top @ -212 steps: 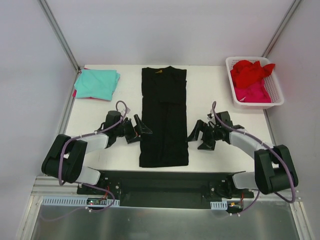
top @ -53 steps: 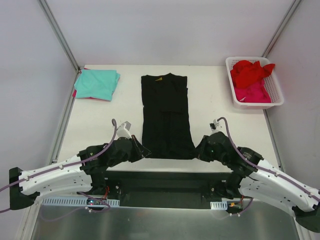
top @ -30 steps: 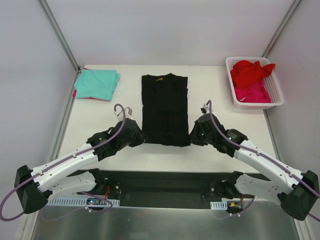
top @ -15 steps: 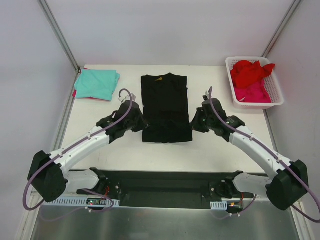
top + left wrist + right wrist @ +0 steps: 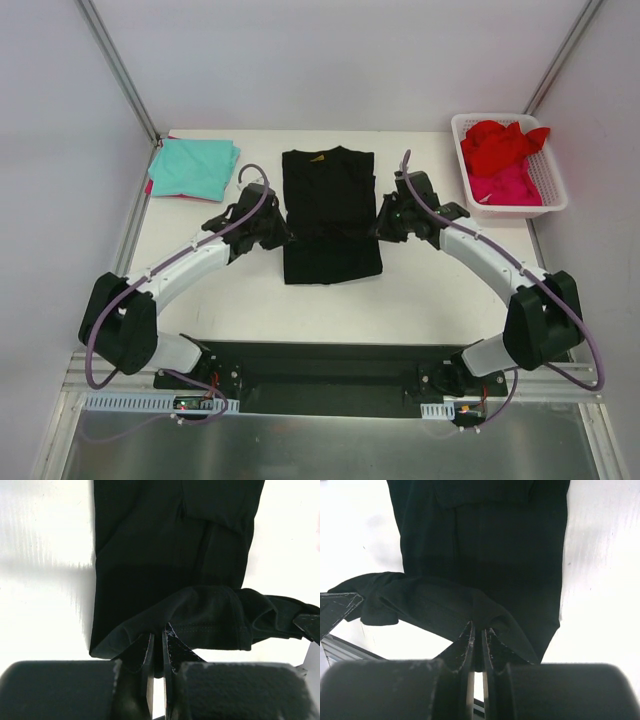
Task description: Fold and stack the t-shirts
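Black t-shirt (image 5: 330, 200) spread lengthwise at the middle of the table (image 5: 430, 295), collar toward the far edge, sides folded in to a narrow strip. Near hem raised off the surface and doubled back over the lower half, sagging in a loose band from one arm across to the other. Left corner of that hem pinched in the left gripper (image 5: 159, 632), fingers pressed together on the cloth with only a thin slit between them. Right corner pinched the same way in the right gripper (image 5: 478, 628). Both grippers raised well above the long edges of the strip, one on each side, about midway between the table's near and far edges. Toward the far left corner, a folded teal t-shirt (image 5: 193, 167) stacked on a folded pink t-shirt (image 5: 150, 187), the lower one showing only as a sliver along the left side. At the far right corner, a white slotted basket (image 5: 553, 180) holding a crumpled red t-shirt (image 5: 500, 143) over a bright pink t-shirt (image 5: 505, 185), neither of them folded. Stack and basket alike apart from the black cloth, but each close to an arm.
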You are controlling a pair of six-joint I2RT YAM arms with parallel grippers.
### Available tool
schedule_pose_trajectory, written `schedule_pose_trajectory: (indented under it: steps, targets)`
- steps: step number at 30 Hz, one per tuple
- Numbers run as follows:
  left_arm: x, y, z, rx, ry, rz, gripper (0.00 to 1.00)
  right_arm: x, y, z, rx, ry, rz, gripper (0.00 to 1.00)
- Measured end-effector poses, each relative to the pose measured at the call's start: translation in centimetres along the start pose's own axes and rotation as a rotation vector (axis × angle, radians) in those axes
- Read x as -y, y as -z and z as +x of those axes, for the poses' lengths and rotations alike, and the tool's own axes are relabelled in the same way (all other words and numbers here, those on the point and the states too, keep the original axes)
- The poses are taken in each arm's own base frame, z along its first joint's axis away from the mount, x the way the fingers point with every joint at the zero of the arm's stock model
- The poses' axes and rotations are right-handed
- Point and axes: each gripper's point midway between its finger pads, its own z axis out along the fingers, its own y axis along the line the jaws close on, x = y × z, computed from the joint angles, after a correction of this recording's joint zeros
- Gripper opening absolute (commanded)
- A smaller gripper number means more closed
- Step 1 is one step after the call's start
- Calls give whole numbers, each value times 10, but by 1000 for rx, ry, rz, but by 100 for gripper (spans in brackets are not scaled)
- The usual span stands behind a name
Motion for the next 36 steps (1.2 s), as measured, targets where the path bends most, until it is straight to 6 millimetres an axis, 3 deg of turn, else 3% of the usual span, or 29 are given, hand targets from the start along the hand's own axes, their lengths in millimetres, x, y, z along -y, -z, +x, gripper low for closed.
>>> schedule_pose_trajectory:
  steps: [9,25,36]
  targets:
    - [2,-16,-19,-4,11,14,0,-1,-15,-20,-7,-16,-9,1]
    - [-8,-58,-25,-62,23,-7,0,11,-56,-29,-58,-40,9,1]
    - [-9,-79,-34,-78,39,-2,0,19,-76,-48,-59,-67,1,1]
